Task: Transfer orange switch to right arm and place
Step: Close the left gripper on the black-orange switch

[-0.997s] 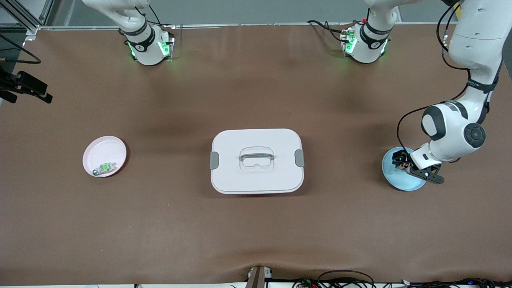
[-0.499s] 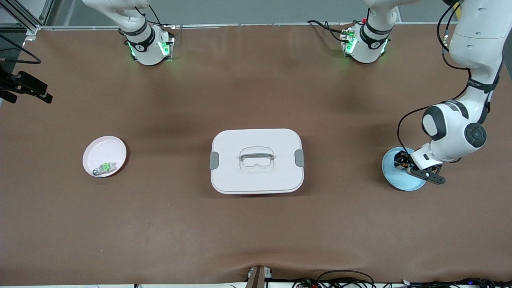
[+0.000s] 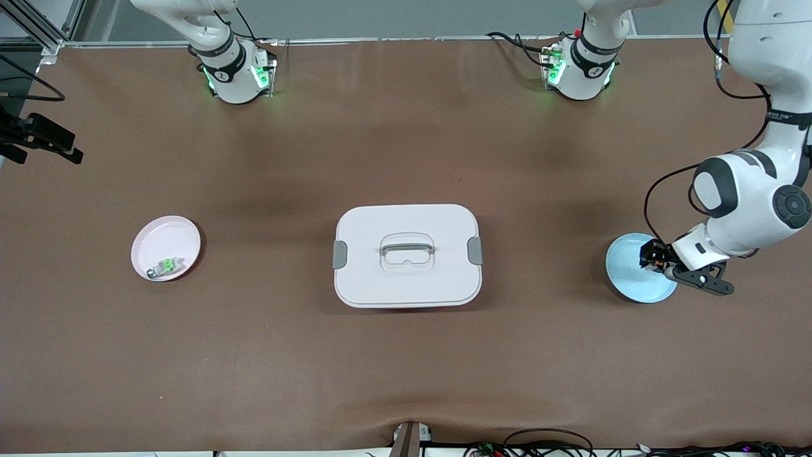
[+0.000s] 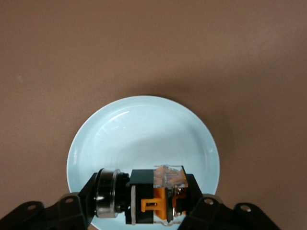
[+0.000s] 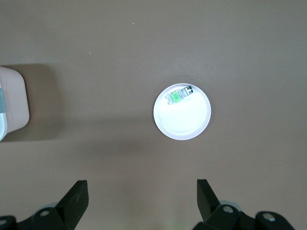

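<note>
My left gripper (image 3: 653, 257) is shut on the orange switch (image 4: 158, 195), a black blocky part with an orange clip and a metal ring. It holds the switch just above the pale blue plate (image 3: 628, 279) at the left arm's end of the table; that plate (image 4: 144, 139) shows in the left wrist view. My right gripper (image 5: 141, 196) is open and empty, high over the table near the pink plate (image 5: 184, 120). The right arm's base (image 3: 231, 70) and gripper show in the front view.
A white lidded box (image 3: 406, 255) with a handle sits mid-table. The pink plate (image 3: 162, 241) at the right arm's end holds a pale component with a green mark (image 3: 166, 266). My black right gripper (image 3: 38, 136) juts in at the table's edge.
My left gripper has lifted the orange switch slightly and shifted toward the left arm's end of the table, uncovering more of the blue plate. The right arm has not moved.
</note>
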